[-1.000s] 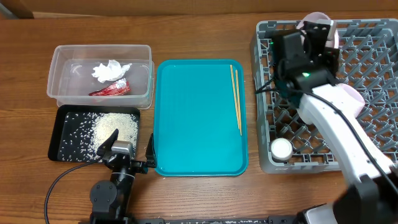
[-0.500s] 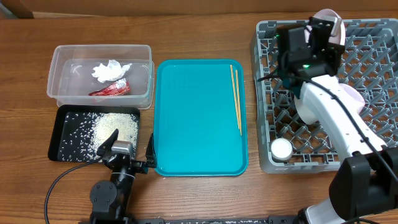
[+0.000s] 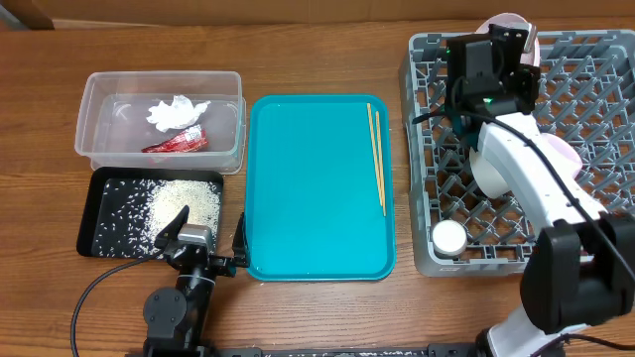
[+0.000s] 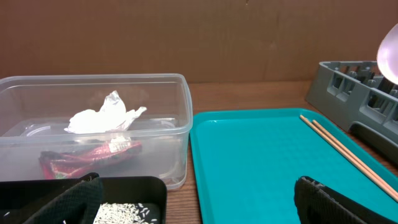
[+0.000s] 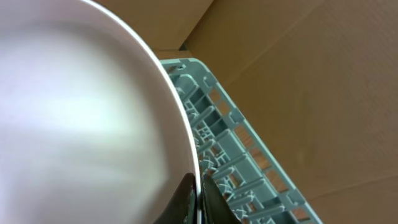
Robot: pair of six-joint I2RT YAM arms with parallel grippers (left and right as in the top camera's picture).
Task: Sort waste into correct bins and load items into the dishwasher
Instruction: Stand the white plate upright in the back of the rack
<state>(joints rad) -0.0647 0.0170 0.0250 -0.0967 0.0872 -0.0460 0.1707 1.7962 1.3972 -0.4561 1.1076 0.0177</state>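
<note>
My right gripper (image 3: 516, 47) is shut on the rim of a pale pink plate (image 3: 508, 22), held on edge over the middle of the far edge of the grey dishwasher rack (image 3: 595, 89). The right wrist view shows the plate (image 5: 87, 118) pinched between both fingers (image 5: 186, 198) above the rack (image 5: 242, 162). A small white cup (image 3: 448, 236) stands in the rack's near left corner. The chopstick pair (image 3: 377, 159) lies on the teal tray (image 3: 308, 188). Tissue (image 3: 177, 111) and red wrapper (image 3: 177, 142) sit in the clear tub (image 3: 99, 129); rice (image 3: 184, 203) lies in the black tray (image 3: 104, 233). My left gripper (image 3: 203, 248) rests open by the black tray.
Another pale dish (image 3: 566, 151) sits in the rack beside the right arm. In the left wrist view the teal tray (image 4: 267, 162) lies ahead with the chopsticks (image 4: 348, 155) along its right side, and the tub (image 4: 168, 112) to the left. A brown wall stands behind the table.
My right gripper has carried the plate a little toward the rack's far edge and turned it. The left arm has not moved.
</note>
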